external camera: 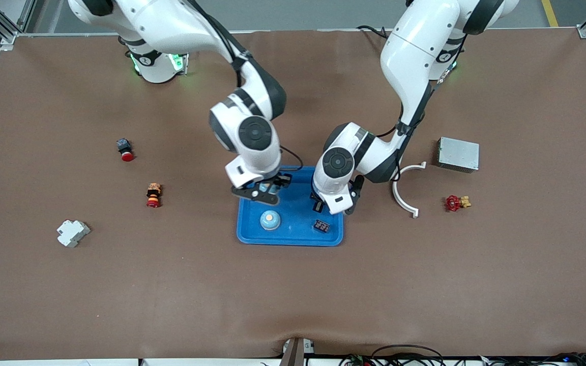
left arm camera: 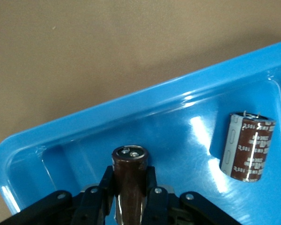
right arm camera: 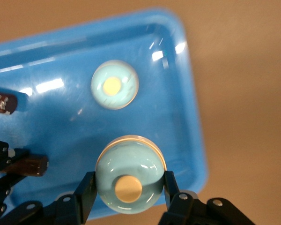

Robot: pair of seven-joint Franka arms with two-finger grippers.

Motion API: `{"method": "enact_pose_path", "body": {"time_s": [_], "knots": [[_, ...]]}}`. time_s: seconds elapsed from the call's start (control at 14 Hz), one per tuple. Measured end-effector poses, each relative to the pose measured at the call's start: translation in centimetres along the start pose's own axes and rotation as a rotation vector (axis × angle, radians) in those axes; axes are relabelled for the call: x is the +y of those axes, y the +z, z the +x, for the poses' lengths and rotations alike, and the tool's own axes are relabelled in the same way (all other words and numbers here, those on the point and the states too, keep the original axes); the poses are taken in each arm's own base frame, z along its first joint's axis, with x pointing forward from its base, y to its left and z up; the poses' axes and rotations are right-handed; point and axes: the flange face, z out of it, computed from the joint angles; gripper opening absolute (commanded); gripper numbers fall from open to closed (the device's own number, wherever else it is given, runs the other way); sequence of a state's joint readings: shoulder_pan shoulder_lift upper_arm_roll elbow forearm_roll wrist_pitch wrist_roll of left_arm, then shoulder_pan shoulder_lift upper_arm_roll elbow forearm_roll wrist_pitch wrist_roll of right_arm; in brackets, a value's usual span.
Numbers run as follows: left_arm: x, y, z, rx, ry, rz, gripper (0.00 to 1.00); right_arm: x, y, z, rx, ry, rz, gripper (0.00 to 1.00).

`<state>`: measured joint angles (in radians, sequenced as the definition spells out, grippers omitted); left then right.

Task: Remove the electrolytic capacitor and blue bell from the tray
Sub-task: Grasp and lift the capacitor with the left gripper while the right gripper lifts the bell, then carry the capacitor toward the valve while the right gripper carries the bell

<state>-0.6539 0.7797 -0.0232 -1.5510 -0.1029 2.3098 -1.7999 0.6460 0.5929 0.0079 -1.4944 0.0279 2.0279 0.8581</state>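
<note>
1. A brown table (external camera: 293,284) carries a blue tray (external camera: 293,236) at its middle, with both arms reaching down over it.
2. The left gripper (left arm camera: 130,194) hangs over the tray at the end toward the left arm, its fingers (left arm camera: 152,187) closed narrowly on an upright brown capacitor (left arm camera: 129,180) with a metal top.
3. A second capacitor (left arm camera: 248,146) lies on its side on the tray floor, brown with a grey stripe and white print.
4. The right gripper (right arm camera: 127,197) is over the tray's other end, fingers (right arm camera: 86,192) spread wide around a pale teal bell (right arm camera: 130,174) with a cream button on its dome.
5. A second bell (external camera: 269,220) stands on the tray floor near the edge closest to the front camera.
6. The second capacitor sits in the tray near the left gripper.
</note>
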Motion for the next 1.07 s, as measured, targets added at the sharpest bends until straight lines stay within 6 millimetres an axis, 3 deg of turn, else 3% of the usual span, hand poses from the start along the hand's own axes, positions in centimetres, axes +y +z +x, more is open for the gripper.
{"method": "enact_pose_path", "body": {"time_s": [0.21,0.43,0.71,1.07], "knots": [[0.4,-0.6,0.5,0.005,0.002,-0.014,0.0,5.4,-3.5,3.9,-0.001,-0.099,0.013,0.0],[0.8,-3.4,1.6,0.015,0.031,-0.002,0.0,10.3,-4.8,6.5,0.0,-0.182,0.018,0.0],[0.2,-12.2,5.0,0.015,0.155,0.063,0.0,16.9,-5.0,9.0,-0.015,-0.284,0.016,0.0],[-2.1,-21.7,12.4,-0.014,0.381,0.123,0.0,26.3,-1.9,11.2,-0.003,-0.397,0.027,0.0]]}}
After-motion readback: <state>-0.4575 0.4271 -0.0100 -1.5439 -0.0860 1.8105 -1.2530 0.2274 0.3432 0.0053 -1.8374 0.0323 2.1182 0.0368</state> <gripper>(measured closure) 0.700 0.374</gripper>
